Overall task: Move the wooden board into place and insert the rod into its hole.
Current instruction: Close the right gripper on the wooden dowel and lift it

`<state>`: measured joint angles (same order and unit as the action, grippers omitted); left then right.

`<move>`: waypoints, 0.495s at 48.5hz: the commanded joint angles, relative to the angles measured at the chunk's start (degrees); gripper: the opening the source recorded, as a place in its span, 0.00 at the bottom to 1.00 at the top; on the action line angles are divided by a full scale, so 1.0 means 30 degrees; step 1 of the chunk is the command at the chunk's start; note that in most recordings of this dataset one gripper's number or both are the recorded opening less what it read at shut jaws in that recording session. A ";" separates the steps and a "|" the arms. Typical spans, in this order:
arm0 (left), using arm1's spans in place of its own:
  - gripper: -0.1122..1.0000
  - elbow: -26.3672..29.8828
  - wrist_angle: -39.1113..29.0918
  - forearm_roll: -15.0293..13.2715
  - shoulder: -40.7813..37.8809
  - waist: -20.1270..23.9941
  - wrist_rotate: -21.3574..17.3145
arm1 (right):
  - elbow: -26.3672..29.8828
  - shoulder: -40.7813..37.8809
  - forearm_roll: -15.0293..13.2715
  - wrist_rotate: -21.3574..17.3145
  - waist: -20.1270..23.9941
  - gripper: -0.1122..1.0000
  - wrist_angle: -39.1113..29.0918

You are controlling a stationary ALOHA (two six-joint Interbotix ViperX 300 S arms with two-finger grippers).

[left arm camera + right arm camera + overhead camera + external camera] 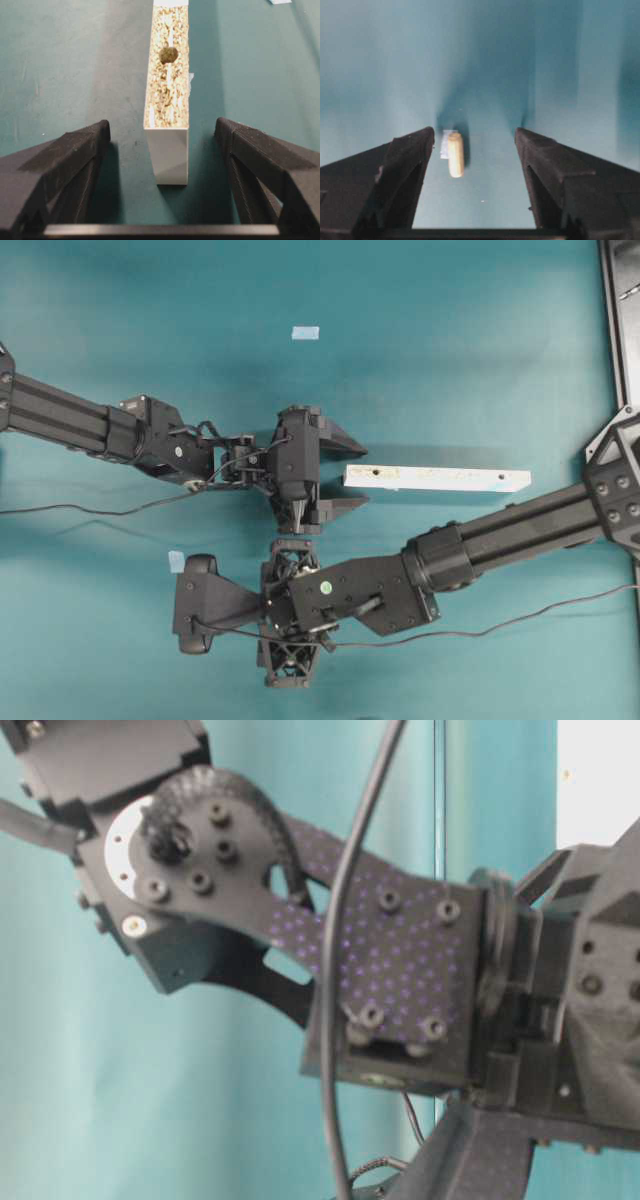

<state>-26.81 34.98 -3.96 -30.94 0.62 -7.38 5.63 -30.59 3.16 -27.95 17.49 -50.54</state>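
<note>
While the wooden board [437, 477] lies ungripped between the left gripper's [345, 476] spread fingers, the rod [455, 154] rests on the tabletop [450, 360] between the right gripper's [475, 150] spread fingers — nothing inserted yet.

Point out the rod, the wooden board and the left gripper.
rod [455, 154]: right wrist view, mid-length of the peg.
wooden board [437, 478]: overhead view, middle of its top face.
left gripper [162, 132]: left wrist view, midway between fingertips.

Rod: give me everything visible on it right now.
The rod is a short cream wooden dowel with rounded ends, lying flat on the teal table, partly over a pale-blue tape square. It sits between the right gripper fingers, nearer one finger, touching neither. The overhead view hides it.
</note>
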 commanded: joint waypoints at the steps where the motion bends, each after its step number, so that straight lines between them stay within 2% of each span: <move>1: 0.85 0.0000 -0.0059 0.0029 0.0352 -0.0088 0.0059 | 0.0439 0.0439 0.0088 -0.0059 0.0176 0.74 0.0117; 24: 0.85 0.0059 -0.0059 0.0029 0.0322 -0.0322 0.0088 | 0.0088 0.0439 -0.0264 -0.0498 0.0322 0.69 0.0762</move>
<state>-26.81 35.07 -3.96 -31.03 0.35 -7.29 5.54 -30.59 2.55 -29.36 18.37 -48.60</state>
